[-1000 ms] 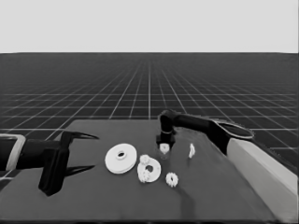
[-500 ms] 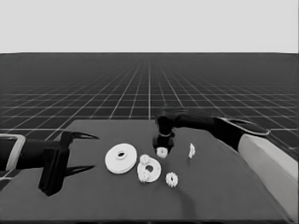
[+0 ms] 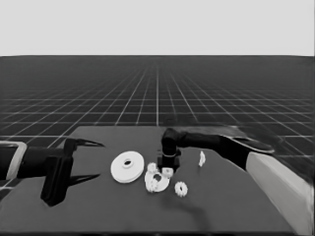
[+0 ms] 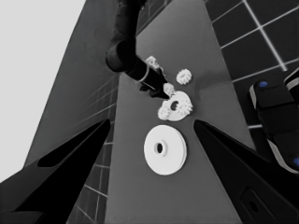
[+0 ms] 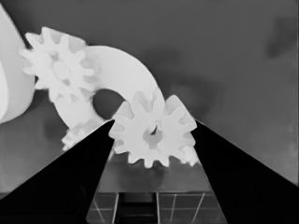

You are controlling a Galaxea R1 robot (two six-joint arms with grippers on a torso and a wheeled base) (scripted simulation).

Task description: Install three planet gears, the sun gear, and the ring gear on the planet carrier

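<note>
My right gripper (image 3: 167,168) is shut on a planet gear (image 3: 168,172) just over the far edge of the planet carrier (image 3: 156,184), the smaller round part. In the right wrist view the held gear (image 5: 154,140) sits between the fingers of my right gripper (image 5: 154,123), close to the carrier's (image 5: 124,74) centre hole. Two planet gears (image 5: 58,70) lie on that carrier, one (image 5: 79,133) half hidden. The ring gear (image 3: 127,167), the larger round part, lies flat to its left. My left gripper (image 3: 93,160) waits open over the table's left end.
One loose gear (image 3: 181,188) lies to the right of the smaller round part. A thin white piece (image 3: 202,158) lies beside the right arm. Dark machinery with blue lights (image 4: 275,121) shows past the table's edge.
My right gripper has carried the gear down and nearer, from above the table's middle to the far edge of the smaller round part. The left arm has stayed still.
</note>
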